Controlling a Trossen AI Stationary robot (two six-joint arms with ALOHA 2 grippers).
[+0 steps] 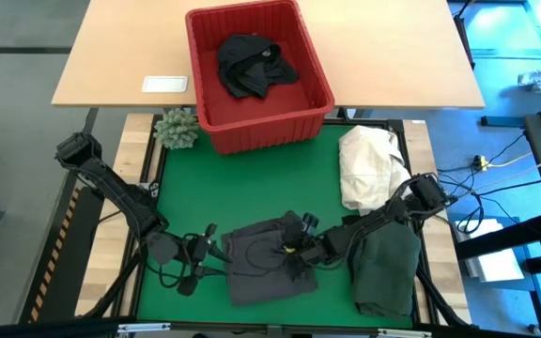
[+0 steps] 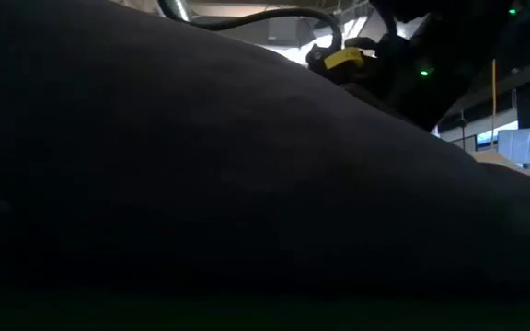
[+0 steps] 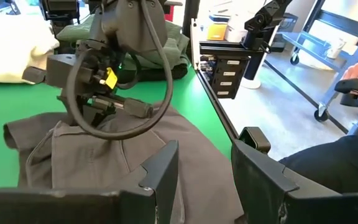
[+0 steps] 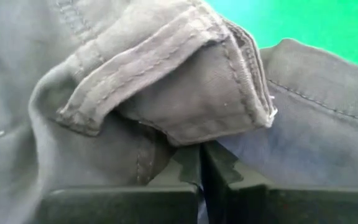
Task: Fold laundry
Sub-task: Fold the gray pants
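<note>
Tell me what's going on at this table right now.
A two-armed robot is folding laundry. The right gripper is shut on a hem of the dark grey garment spread on the green mat. The left gripper sits half open at that garment's left edge, holding nothing. A dark green garment lies to the right, a black one waits in the red basket.

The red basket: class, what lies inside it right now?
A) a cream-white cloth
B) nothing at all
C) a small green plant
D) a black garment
D: in the high view a crumpled black garment lies inside the red basket.
</note>
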